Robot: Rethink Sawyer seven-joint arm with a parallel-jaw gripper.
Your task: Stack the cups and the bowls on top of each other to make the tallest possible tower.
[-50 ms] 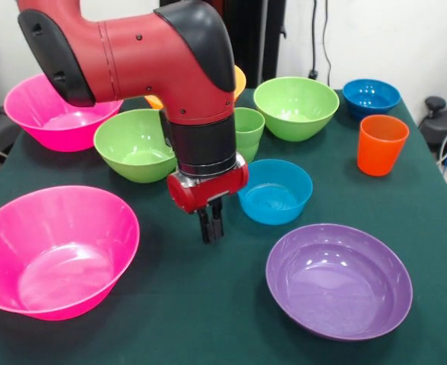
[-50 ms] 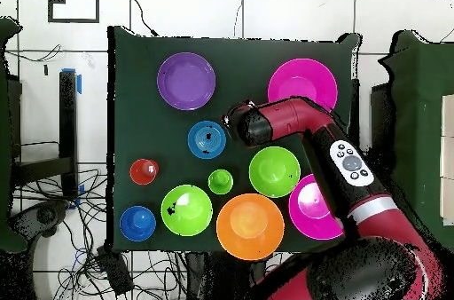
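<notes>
A small blue bowl (image 1: 275, 192) sits upright near the middle of the dark green tabletop (image 1: 185, 304), its open mouth facing up. In the front view it lies just to the right of the gripper (image 1: 211, 226) and slightly farther back, close but not touching. The jaws point straight down over bare cloth, drawn narrow with almost no gap, and hold nothing.

Being round, the bowl has no long axis; any grasp would likely take its rim, so the jaws would need to widen and shift sideways toward it.

Just behind the bowl stands the light green cup (image 1: 248, 131). The orange cup (image 1: 381, 144) stands well apart at the right. A wide purple bowl (image 1: 339, 280) lies in front, and a large pink bowl (image 1: 55, 251) sits at the left.
</notes>
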